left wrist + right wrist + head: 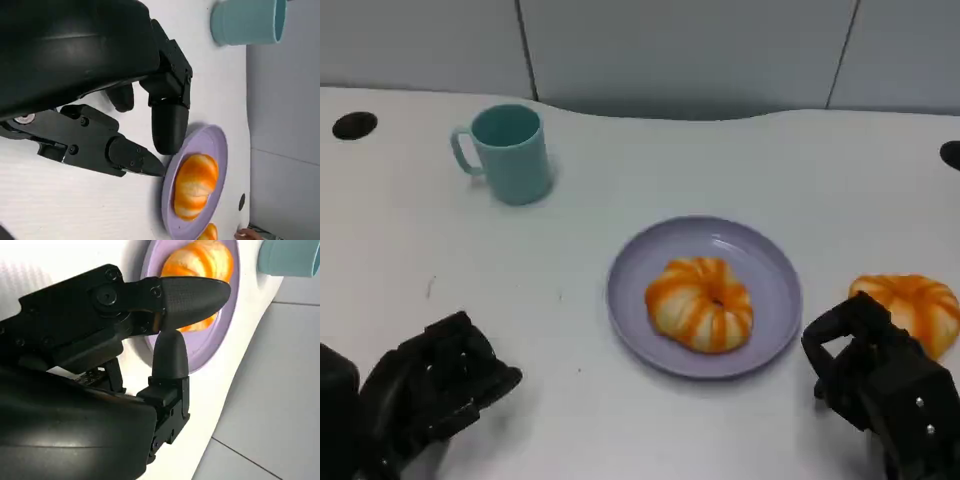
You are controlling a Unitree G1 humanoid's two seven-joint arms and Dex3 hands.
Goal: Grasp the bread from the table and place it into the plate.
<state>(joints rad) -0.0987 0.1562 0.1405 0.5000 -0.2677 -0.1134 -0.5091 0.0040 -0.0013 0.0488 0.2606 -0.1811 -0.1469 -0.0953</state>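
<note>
One orange-striped bread [700, 304] lies in the middle of the purple plate [720, 241]. A second bread [917, 307] sits on the table right of the plate. My right hand [880, 378] is just in front of and left of this second bread, fingers nearly closed, holding nothing; contact is unclear. My left hand [432, 386] rests at the front left, far from the plate, holding nothing. In the left wrist view the left hand [115, 125] has its fingers nearly closed beside the plate [210, 142] and its bread [196, 186]. The right wrist view has the right hand [125, 340] before the plate [215, 347] and bread [202, 260].
A teal mug [510, 152] stands at the back left, handle to the left. Dark round holes [354, 125] mark the table's far corners. A grey wall runs behind the table's curved back edge.
</note>
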